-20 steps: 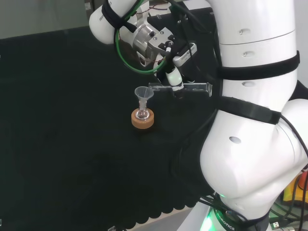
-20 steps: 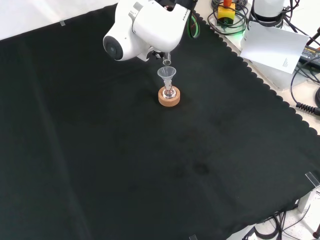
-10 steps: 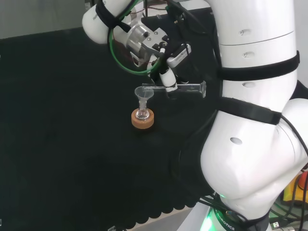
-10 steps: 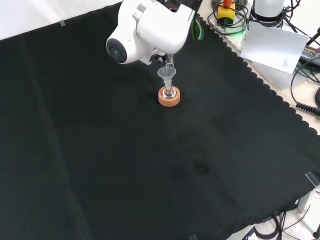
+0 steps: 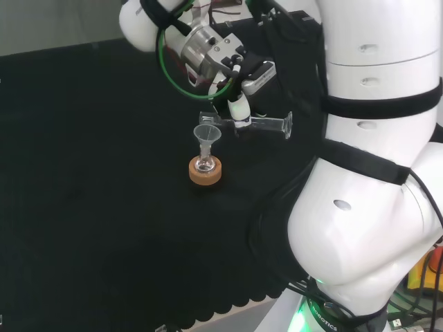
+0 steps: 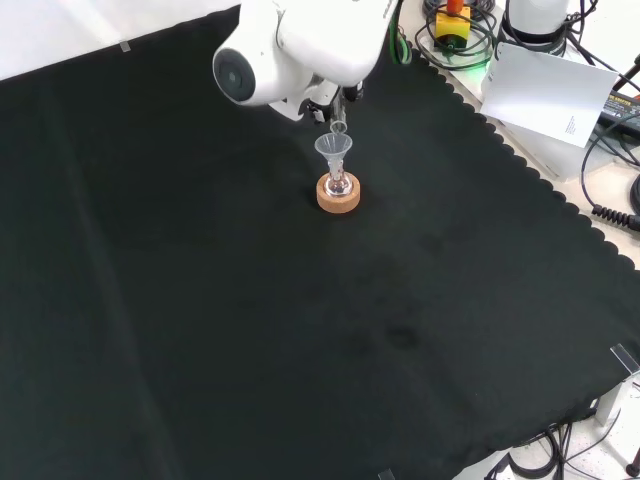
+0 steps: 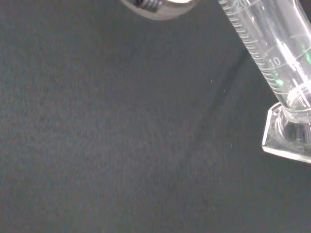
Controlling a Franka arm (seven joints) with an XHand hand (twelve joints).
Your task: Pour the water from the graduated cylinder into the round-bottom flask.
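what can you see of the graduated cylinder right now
The graduated cylinder is clear, with printed scale marks and a flat angular foot. It lies nearly level in the head view, held near its middle by the hand, pinched between its fingers. Its mouth is just above the funnel in the flask on the cork ring. Any water inside cannot be made out.

A bench draped in black cloth with a scalloped edge (image 6: 180,300) carries a round cork ring stand (image 6: 338,194), which seats a small clear glass round-bottom flask (image 5: 204,165) topped by a clear funnel (image 6: 334,148).
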